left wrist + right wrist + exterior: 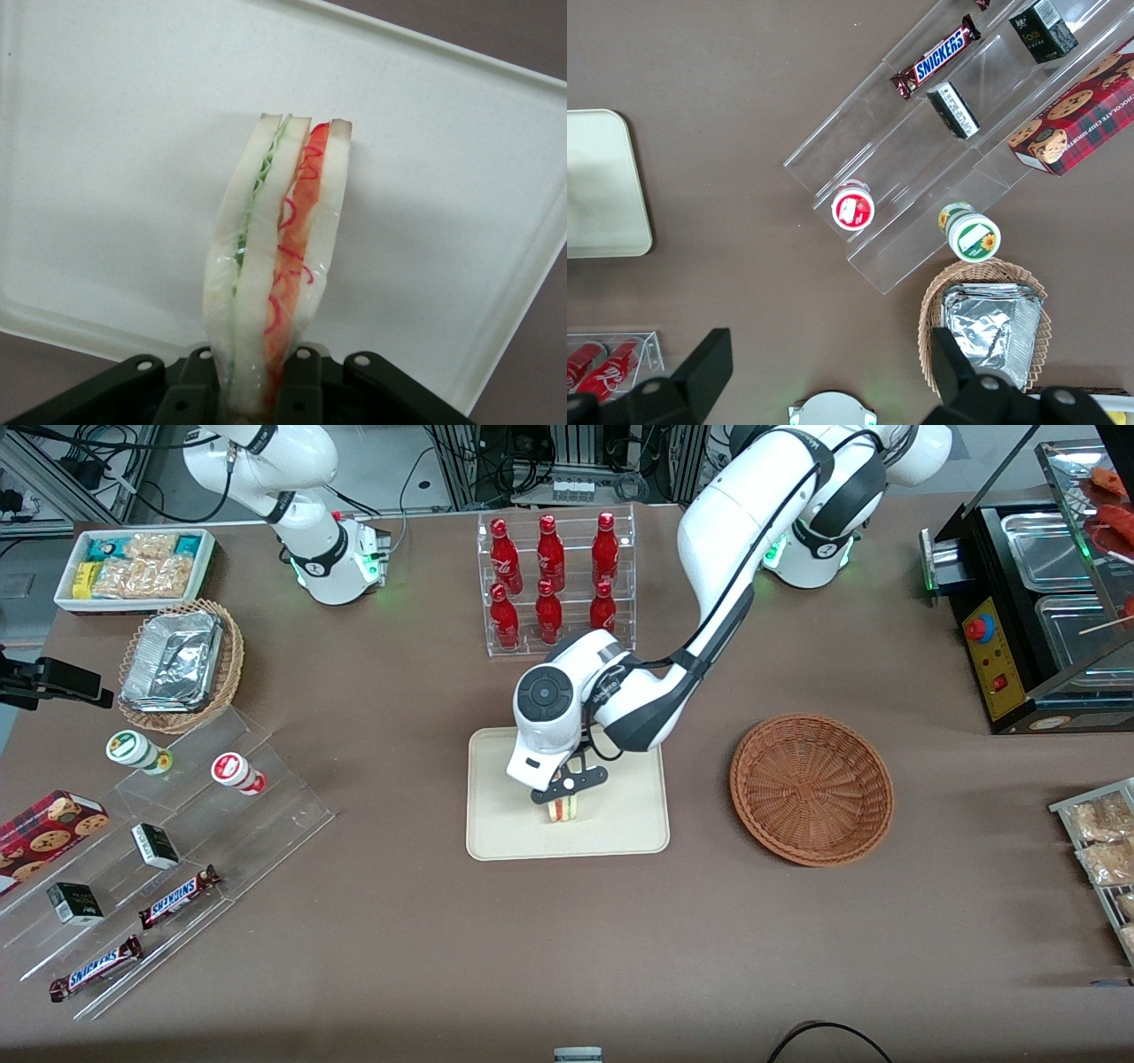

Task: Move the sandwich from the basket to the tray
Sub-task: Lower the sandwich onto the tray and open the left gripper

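My gripper hangs over the middle of the cream-beige tray, shut on the sandwich, a pale bread wedge with red, orange and green layers. In the left wrist view the sandwich sticks out from between the black fingers with the tray right beneath it; whether it touches the tray cannot be told. The reddish-brown wicker basket stands empty beside the tray, toward the working arm's end of the table.
A clear rack of red bottles stands farther from the front camera than the tray. Toward the parked arm's end lie a foil-filled tan basket, a white snack bin and clear steps with candy bars. A black food warmer stands at the working arm's end.
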